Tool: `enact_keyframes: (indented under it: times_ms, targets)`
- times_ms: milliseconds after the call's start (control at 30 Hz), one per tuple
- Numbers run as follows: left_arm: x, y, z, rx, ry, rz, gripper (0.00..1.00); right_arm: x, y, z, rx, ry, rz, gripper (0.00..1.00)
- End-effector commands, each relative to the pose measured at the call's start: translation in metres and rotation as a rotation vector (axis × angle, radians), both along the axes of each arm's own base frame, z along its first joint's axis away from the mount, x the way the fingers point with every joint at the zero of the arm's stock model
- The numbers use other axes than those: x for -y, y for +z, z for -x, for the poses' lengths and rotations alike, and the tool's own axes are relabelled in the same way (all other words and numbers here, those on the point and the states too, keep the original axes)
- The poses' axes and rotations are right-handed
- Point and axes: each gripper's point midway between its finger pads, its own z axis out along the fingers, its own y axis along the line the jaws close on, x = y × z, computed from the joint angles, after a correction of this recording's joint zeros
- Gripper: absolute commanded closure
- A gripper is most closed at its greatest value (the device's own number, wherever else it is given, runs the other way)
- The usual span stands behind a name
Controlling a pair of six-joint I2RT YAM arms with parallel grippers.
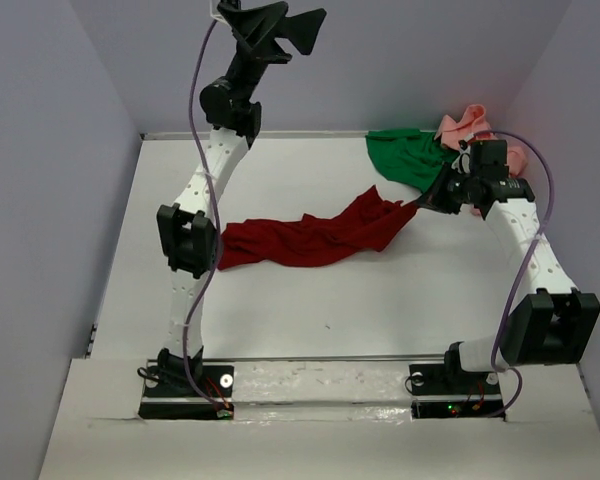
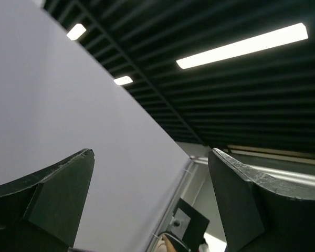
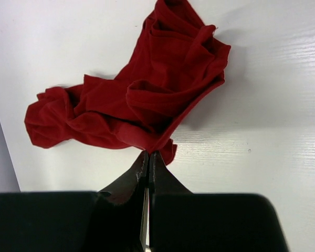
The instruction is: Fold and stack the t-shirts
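A white bench (image 1: 380, 300) with a glossy painted top is boxed in by plain pale lilac-grey walls (image 1: 430, 60) at the back and both sides. Overhead, a dark slatted ceiling (image 2: 236, 110) carries long bright strip lights (image 2: 241, 47).

Salmon t-shirt (image 1: 467, 124) partly behind right arm (image 1: 525, 235)

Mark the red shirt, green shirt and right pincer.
red shirt (image 1: 310, 240), top view, middle of cloth.
green shirt (image 1: 405, 160), top view, middle of cloth.
right pincer (image 3: 148, 157), right wrist view, between fingertips.

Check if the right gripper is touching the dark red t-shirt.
Touching. Right wrist view shows the right gripper pinching an edge of the dark red t-shirt.
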Motion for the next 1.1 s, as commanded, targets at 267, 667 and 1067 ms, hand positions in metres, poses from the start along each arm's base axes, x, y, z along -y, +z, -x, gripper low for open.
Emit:
enact_keyframes:
  times_ms: [267, 667, 1067]
  targets:
    - [-0.090, 0.092, 0.164, 0.234, 0.149, 0.273, 0.01, 0.006, 0.018, -0.012, 0.056, -0.008, 0.024, 1.00]
    - [-0.145, 0.098, 0.187, 0.503, -0.088, 0.667, 0.01, 0.010, 0.017, -0.005, 0.044, -0.017, 0.052, 1.00]
    - [-0.081, 0.148, 0.162, 0.475, 0.874, -0.108, 0.01, 0.011, 0.017, -0.008, 0.041, -0.022, 0.053, 1.00]
